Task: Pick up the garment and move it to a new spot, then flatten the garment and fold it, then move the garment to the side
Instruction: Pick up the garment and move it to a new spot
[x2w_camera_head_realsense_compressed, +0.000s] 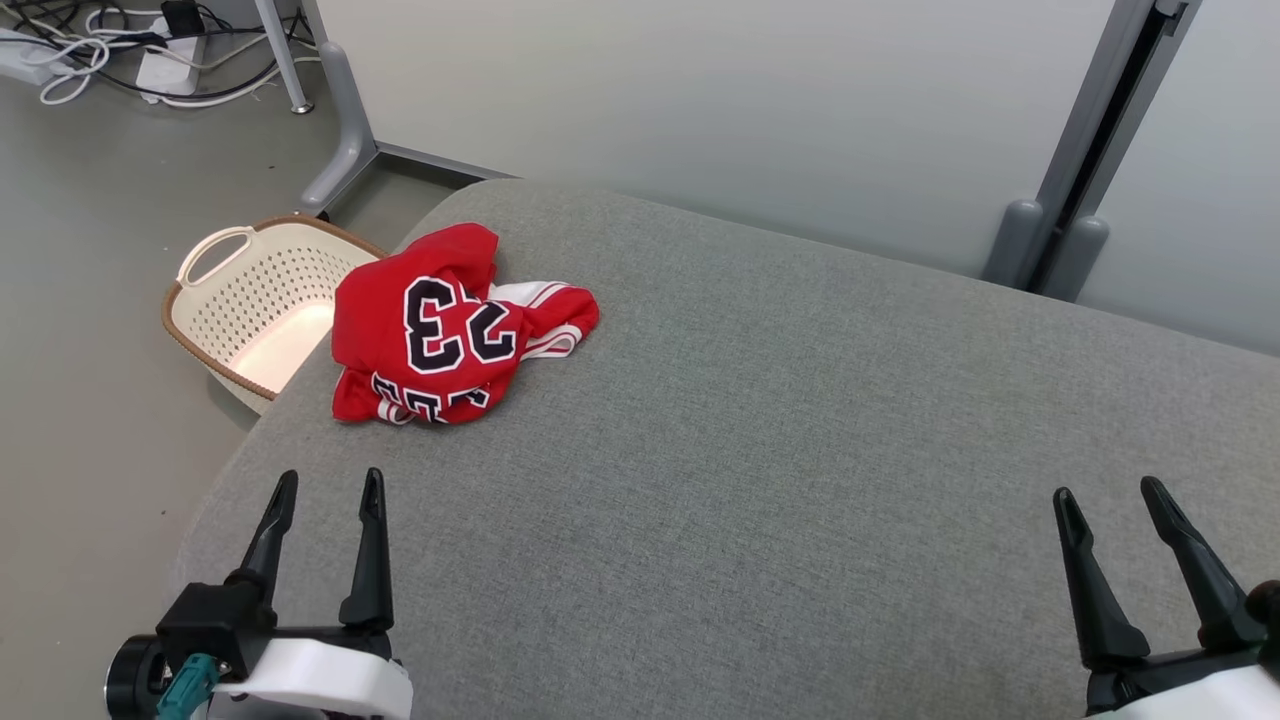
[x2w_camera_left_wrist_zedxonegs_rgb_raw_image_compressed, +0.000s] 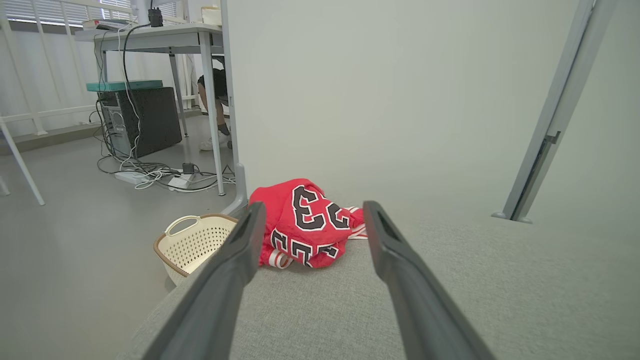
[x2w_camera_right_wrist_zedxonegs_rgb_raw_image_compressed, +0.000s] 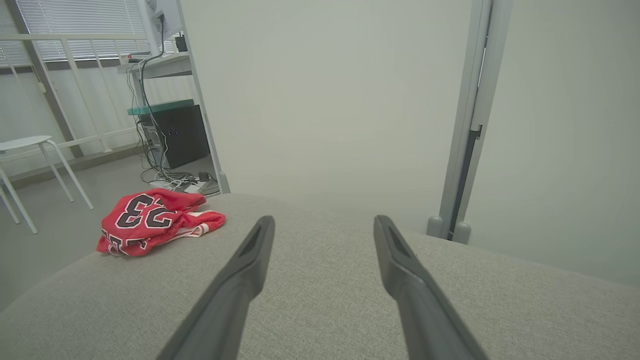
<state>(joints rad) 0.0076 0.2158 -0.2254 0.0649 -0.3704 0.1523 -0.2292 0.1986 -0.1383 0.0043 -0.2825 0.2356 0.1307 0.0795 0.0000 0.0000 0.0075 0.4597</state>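
Your left gripper (x2w_camera_head_realsense_compressed: 331, 477) and right gripper (x2w_camera_head_realsense_compressed: 1106, 490) both stood wide open, empty. The red jersey (x2w_camera_head_realsense_compressed: 440, 330) lay bunched straight ahead of the left one, at the grey cushion (x2w_camera_head_realsense_compressed: 760, 430) edge. I'd say you needed to pinch a raised fold, not flat cloth.

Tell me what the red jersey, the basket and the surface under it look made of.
Red jersey: likely thin synthetic knit, slight sheen, soft crumpled folds. Basket: cream moulded plastic, perforated walls, brown rim. Surface: grey matte upholstery fabric, visible weave.
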